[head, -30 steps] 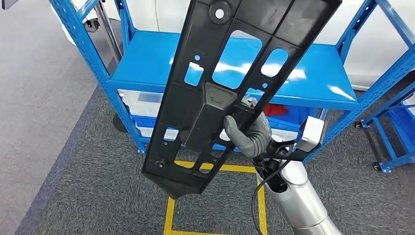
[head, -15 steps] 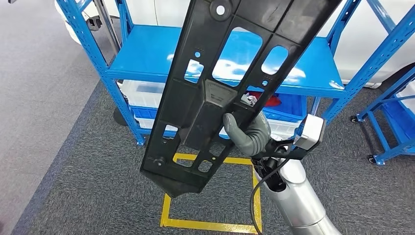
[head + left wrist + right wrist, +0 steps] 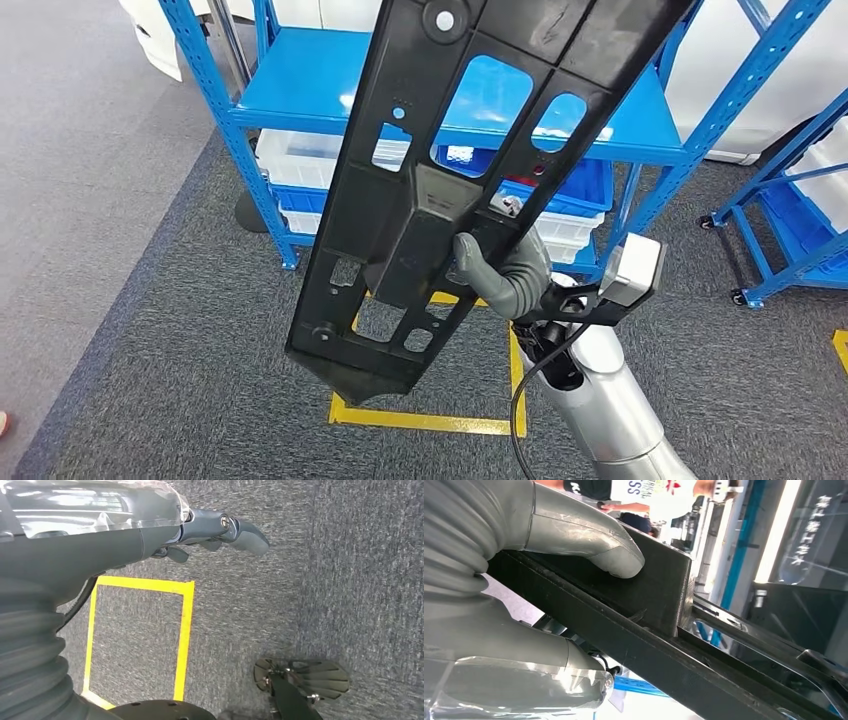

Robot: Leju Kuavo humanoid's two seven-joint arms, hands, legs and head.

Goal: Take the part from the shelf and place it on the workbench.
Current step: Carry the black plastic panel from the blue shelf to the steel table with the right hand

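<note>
Part: we hold the long black part (image 3: 470, 170) raised and tilted, in front of the blue shelf (image 3: 300, 95).
Right hand: our right hand (image 3: 505, 270) grips its ridge, thumb on top.
Left hand: our left hand (image 3: 220, 530) hangs over the carpet, fingers apart, holding nothing.

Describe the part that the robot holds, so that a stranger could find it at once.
Start at the blue shelf standing on grey carpet. In front of it the right hand grips a long black plastic panel, held up at a slant. Unlike anything nearby, it is flat, ribbed and pierced by several cut-out windows.
</note>
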